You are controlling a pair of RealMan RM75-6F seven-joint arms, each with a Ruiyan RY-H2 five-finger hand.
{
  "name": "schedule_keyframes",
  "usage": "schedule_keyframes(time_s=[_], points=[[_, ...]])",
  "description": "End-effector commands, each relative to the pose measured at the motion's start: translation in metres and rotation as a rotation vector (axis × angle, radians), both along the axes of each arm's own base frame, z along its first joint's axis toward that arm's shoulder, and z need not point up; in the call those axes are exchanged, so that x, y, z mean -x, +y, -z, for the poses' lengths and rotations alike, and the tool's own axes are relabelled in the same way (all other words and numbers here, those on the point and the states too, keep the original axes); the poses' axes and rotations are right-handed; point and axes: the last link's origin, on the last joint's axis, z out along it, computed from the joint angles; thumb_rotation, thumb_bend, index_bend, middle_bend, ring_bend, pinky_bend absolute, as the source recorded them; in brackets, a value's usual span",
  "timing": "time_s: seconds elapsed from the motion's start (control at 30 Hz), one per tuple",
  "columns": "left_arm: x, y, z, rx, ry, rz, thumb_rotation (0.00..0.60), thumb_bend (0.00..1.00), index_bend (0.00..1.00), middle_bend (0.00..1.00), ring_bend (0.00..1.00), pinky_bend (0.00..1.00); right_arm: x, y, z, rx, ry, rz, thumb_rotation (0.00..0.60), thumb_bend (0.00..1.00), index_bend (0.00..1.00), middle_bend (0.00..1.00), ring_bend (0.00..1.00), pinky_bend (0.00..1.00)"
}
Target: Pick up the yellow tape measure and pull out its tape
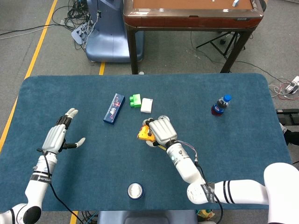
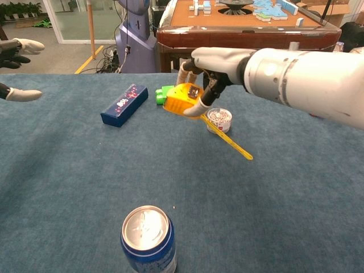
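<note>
My right hand (image 1: 161, 131) grips the yellow tape measure (image 1: 144, 134) and holds it in the air over the middle of the table. In the chest view the right hand (image 2: 214, 61) reaches the case (image 2: 182, 100) from the right. A short length of yellow tape (image 2: 230, 139) hangs out of the case, slanting down to the right with its free end loose. My left hand (image 1: 59, 136) is raised over the left side of the table, fingers spread, holding nothing. Only the left hand's fingertips (image 2: 21, 94) show at the chest view's left edge.
A dark blue box (image 1: 114, 108), a green block (image 1: 135, 100) and a white block (image 1: 146, 105) lie behind the tape measure. A small clear tub (image 2: 219, 120) sits under my right hand. A cola bottle (image 1: 220, 105) stands far right, a can (image 1: 135, 190) near the front edge.
</note>
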Motion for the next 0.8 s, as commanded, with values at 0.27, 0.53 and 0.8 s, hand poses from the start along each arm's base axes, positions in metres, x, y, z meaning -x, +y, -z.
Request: schedule_keyframes(time_s=[0.27,0.53,0.8], points=[[-0.026,0.014,0.026,0.072,-0.089,-0.009,0.6,0.23,0.0,0.0,0.0,0.0,-0.036,-0.007,0.016,0.014,-0.025,0.011,0.6,0.71,0.65,0.65,0.61,0.43],[-0.037,0.017,0.046,0.094,-0.106,-0.023,0.6,0.23,0.0,0.0,0.0,0.0,-0.046,-0.007,0.031,0.024,-0.05,0.038,0.6,0.73,0.66,0.66,0.61,0.43],[-0.047,0.018,0.058,0.08,-0.143,-0.027,0.6,0.23,0.0,0.0,0.0,0.0,-0.052,-0.007,0.043,0.022,-0.069,0.061,0.6,0.73,0.67,0.66,0.61,0.43]])
